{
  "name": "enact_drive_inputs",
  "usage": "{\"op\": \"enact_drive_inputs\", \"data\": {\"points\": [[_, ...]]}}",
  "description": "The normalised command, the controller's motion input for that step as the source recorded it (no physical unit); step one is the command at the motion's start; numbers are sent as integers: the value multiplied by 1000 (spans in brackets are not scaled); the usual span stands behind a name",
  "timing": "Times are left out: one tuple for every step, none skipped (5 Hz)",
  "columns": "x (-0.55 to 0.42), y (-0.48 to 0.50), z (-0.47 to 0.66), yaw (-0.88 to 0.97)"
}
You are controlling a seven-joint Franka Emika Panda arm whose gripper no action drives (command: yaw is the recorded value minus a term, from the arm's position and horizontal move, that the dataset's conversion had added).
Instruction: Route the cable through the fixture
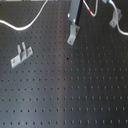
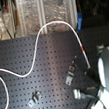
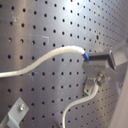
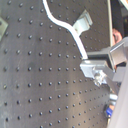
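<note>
Transport step of cable routing: the gripper [image 3: 92, 62] has its jaws closed on the cable [image 3: 55, 55], pinching the white cord near one end, with a small blue mark visible at the pinch point in the first wrist view. In the second exterior view the cable [image 2: 39, 45] runs from the left edge of the frame, dips, arches up to the upper centre and descends on the right, where a short red band [image 2: 83, 48] sits just above the gripper [image 2: 90, 75]. The perforated black board [image 1: 75, 95] carries several small metal clip fixtures: one at the left [image 1: 20, 54], one at upper centre [image 1: 73, 35] just below the arm, and one at upper right [image 1: 115, 21]. The cord appears not yet seated in any clip. The next move, judged from this layout, calls for carrying the held end to the nearest clip, aligning the cord with its opening and lowering it in while keeping the slack free of snags.
</note>
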Motion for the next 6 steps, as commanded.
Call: {"op": "enact_drive_inputs", "data": {"points": [[-55,-300,96,663],[-180,-149,82,820],[-295,-254,100,646],[-440,-332,136,249],[-523,-411,18,0],[-539,-441,20,-300]]}}
